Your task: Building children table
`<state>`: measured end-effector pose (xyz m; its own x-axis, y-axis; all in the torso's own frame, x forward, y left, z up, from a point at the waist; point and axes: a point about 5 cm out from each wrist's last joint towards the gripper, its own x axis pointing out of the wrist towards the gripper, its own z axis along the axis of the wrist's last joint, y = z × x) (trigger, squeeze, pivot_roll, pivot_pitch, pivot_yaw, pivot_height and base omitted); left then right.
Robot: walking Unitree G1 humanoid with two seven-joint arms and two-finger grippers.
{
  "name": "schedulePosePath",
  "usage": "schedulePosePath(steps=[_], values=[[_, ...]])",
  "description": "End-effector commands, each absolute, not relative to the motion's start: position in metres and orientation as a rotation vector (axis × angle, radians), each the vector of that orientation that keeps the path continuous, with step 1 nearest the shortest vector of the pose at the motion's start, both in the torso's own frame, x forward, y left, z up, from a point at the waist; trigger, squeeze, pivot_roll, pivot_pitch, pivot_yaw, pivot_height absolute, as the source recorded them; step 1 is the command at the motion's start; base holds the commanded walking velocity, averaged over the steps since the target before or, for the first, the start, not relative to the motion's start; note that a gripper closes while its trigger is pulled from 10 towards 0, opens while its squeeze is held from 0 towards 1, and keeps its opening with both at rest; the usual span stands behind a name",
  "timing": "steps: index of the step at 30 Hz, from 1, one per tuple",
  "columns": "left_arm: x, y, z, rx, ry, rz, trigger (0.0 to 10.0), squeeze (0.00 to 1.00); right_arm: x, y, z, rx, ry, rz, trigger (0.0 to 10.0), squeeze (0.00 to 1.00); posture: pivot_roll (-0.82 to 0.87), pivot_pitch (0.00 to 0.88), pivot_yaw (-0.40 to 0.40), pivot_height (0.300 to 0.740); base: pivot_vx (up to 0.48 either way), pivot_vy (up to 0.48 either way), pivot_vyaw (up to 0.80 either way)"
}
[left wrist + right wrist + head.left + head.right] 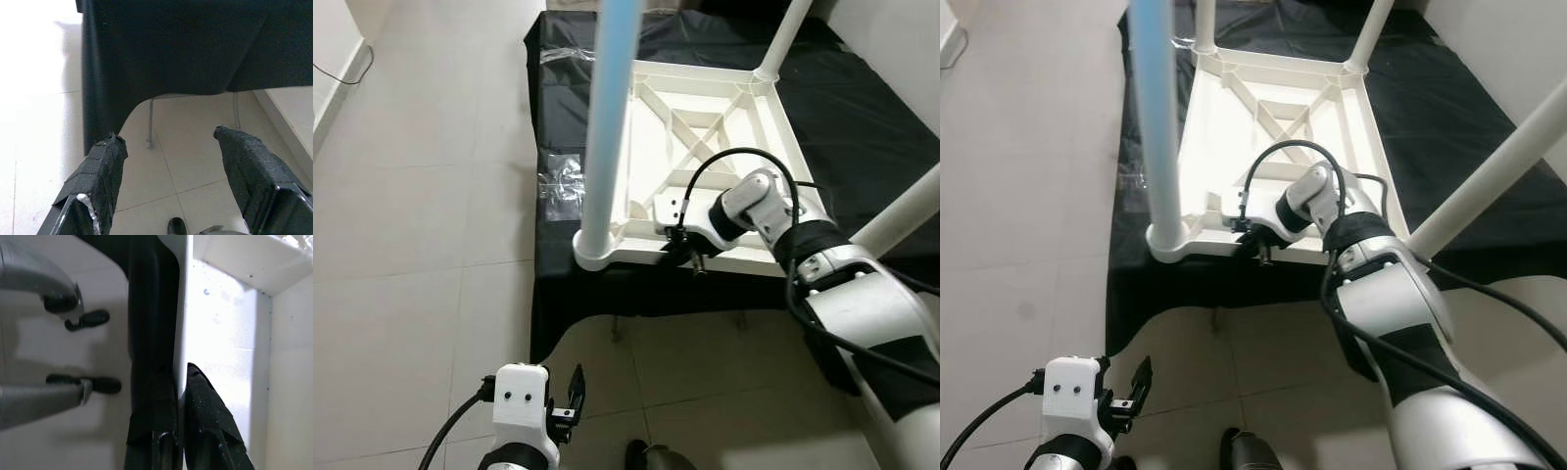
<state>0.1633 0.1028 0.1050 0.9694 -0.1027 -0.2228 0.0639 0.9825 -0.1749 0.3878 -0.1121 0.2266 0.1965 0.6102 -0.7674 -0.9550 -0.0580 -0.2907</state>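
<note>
A white children's table (pixel 705 127) lies upside down on a black-covered surface, its ribbed underside facing up. Its near-left leg (pixel 612 117) stands upright in its corner socket, close to my head camera. Another leg (pixel 785 39) rises at the far right corner, and a third (pixel 901 215) slants up at the right. My right gripper (pixel 680 247) is at the near rim of the frame. In the right wrist view its fingers (pixel 200 401) are shut on that thin white rim (pixel 181 308), one on each side. My left gripper (pixel 576 387) hangs low over the floor, open and holding nothing (pixel 168 142).
The black cloth (pixel 862 117) drapes over the front edge and ends above the tiled floor (pixel 411 245). A clear plastic bag (pixel 560 181) lies on the cloth left of the table. Thin metal legs (pixel 149 122) stand beneath the cloth. A dark object (pixel 636 455) sits by my feet.
</note>
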Motion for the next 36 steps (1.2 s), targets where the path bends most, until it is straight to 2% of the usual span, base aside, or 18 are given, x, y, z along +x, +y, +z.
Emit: schedulePosePath(steps=[1, 12, 17, 31, 36], values=[[0.161, 0.077, 0.123, -0.273, 0.183, -0.166, 10.0, 0.00, 0.384, -0.085, 0.232, -0.951, 0.358, 1.458, 0.0, 0.00, -0.01, 0.245, -0.098, 0.740, 0.000, 0.000, 0.00], [0.164, 0.077, 0.122, -0.273, 0.179, -0.168, 10.0, 0.00, 0.379, -0.049, 0.236, -0.938, 0.221, 1.504, 0.0, 0.00, -0.01, 0.236, -0.107, 0.740, 0.000, 0.000, 0.00], [0.164, 0.076, 0.122, -0.272, 0.179, -0.169, 10.0, 0.00, 0.378, -0.042, 0.239, -0.941, 0.176, 1.507, 0.0, 0.00, -0.01, 0.236, -0.107, 0.740, 0.000, 0.000, 0.00], [0.165, 0.076, 0.122, -0.273, 0.180, -0.172, 10.0, 0.00, 0.381, -0.043, 0.238, -1.006, 0.155, 1.437, 0.0, 0.00, -0.01, 0.226, -0.106, 0.740, 0.000, 0.000, 0.00], [0.165, 0.075, 0.121, -0.273, 0.182, -0.175, 10.0, 0.00, 0.388, -0.061, 0.242, -1.165, 0.184, 1.342, 0.0, 0.00, -0.02, 0.218, -0.105, 0.740, 0.000, 0.000, 0.00]])
